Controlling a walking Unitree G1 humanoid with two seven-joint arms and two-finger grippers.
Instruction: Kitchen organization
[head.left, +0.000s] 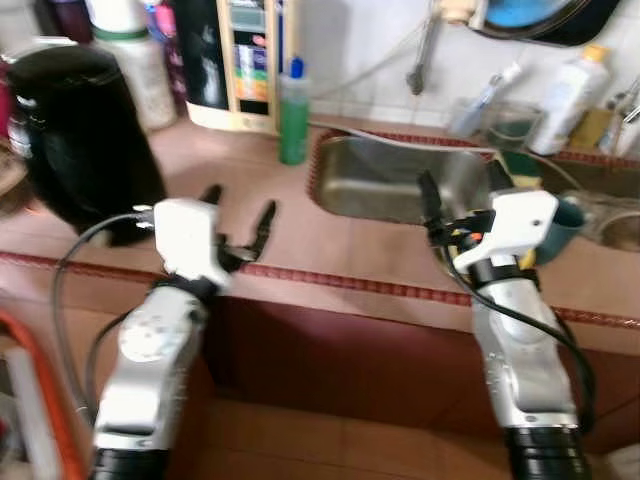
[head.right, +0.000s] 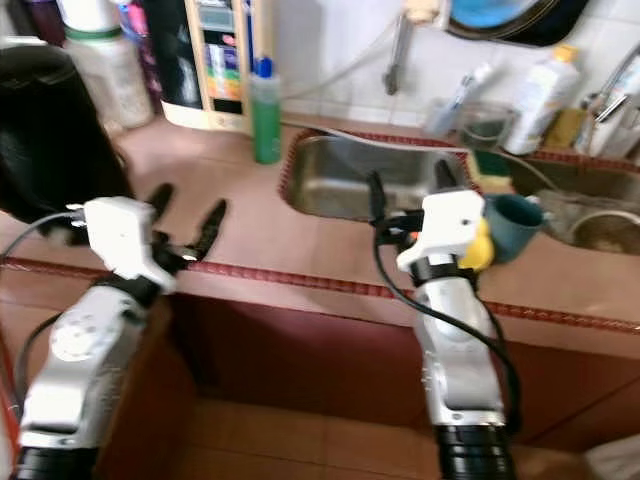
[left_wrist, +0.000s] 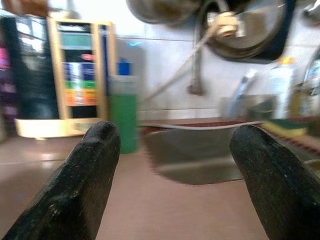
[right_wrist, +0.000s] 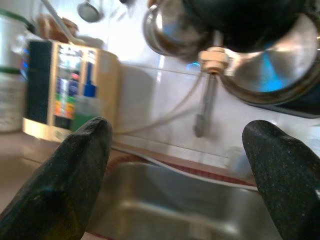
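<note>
My left gripper (head.left: 238, 208) hovers open and empty over the pinkish counter (head.left: 250, 180), left of the steel sink (head.left: 380, 165). In its wrist view the two fingers (left_wrist: 75, 190) frame a green bottle with a blue cap (left_wrist: 122, 112) and the sink (left_wrist: 200, 160). That green bottle (head.left: 293, 112) stands upright at the sink's back-left corner. My right gripper (head.right: 410, 185) is open and empty at the sink's front edge, pointing over the basin. A teal cup (head.right: 515, 225) sits just right of the right wrist, with something yellow (head.right: 480, 248) beside it.
A black appliance (head.left: 80, 140) stands on the counter at the left. A colourful carton (head.left: 240, 60) and a white jar (head.left: 135, 60) line the back wall. A tap (head.left: 425, 50) hangs above the sink, and a white bottle (head.left: 570, 90) with clutter is at the right.
</note>
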